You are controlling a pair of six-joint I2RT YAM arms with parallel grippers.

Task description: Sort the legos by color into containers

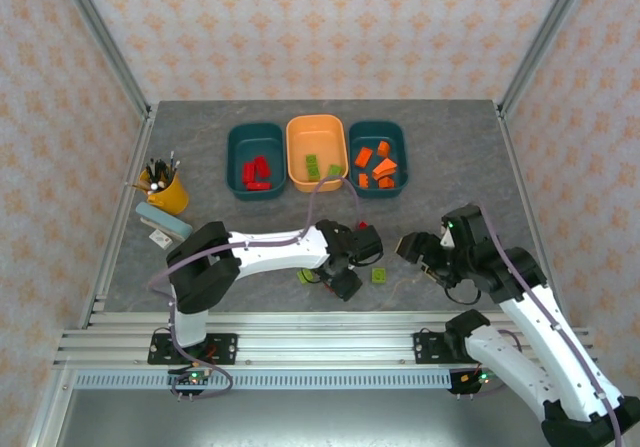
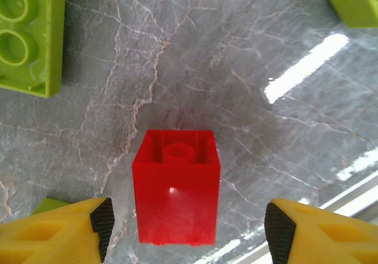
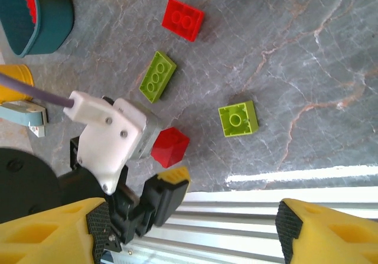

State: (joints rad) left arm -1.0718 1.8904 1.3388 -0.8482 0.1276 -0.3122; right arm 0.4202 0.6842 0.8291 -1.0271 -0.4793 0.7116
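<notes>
The left gripper [image 2: 189,231] sat with jaws apart around a red lego [image 2: 176,187], apparently tipped on edge, near the table's [image 2: 266,51] near edge. The right gripper [image 3: 192,231] hung spread and empty.

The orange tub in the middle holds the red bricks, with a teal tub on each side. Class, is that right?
No. The top external view shows lime green bricks in the orange tub, not red ones; the red bricks lie in the left teal tub. The rest stands: the right teal tub flanks its other side.
</notes>
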